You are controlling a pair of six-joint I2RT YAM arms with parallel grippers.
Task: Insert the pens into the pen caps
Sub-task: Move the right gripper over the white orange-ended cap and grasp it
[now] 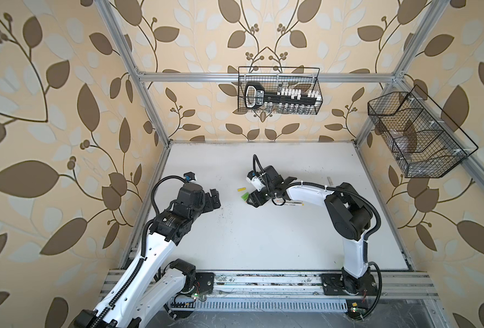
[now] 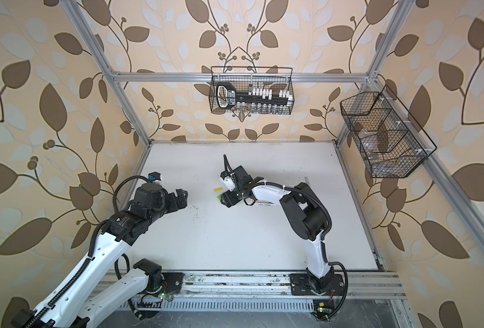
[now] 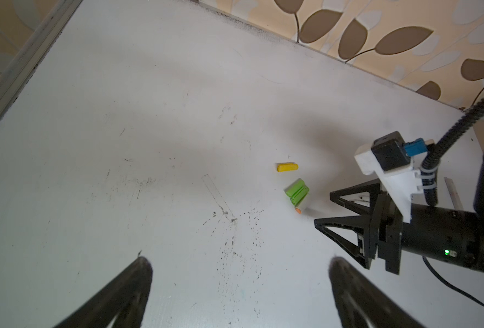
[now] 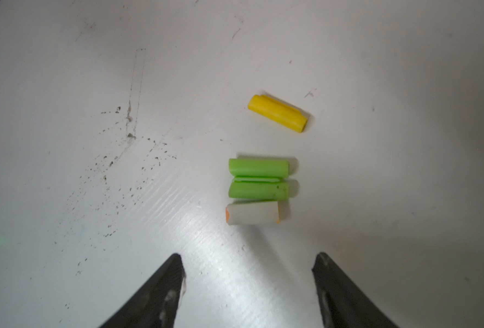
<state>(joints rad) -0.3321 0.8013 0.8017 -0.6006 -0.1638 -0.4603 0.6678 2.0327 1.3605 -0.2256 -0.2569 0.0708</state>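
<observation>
Item: pen caps, four, all lying flat near the middle of the white table. The yellow cap lies alone and askew, near the others but apart from them. The two green caps lie parallel and pressed side by side. The pale grey-white cap, orange at one end, lies just beside the nearer green one; whether they touch cannot be told. The pens show only in part under the right arm in a top view, so their number cannot be told. The right gripper hovers just short of the grey-white cap, jaws spread wider than a cap is long, holding and touching nothing. The left gripper is over bare table well apart from the caps, jaws spread to the full, empty. Step in hand, as judged: picking up a cap. As the jaws stand they would close along the caps' length and cover the open mouth. Turning the wrist to pinch across the barrel seems better. Starting with the grey-white cap at the row's edge, or the lone yellow one, would disturb the packed neighbours least.
</observation>
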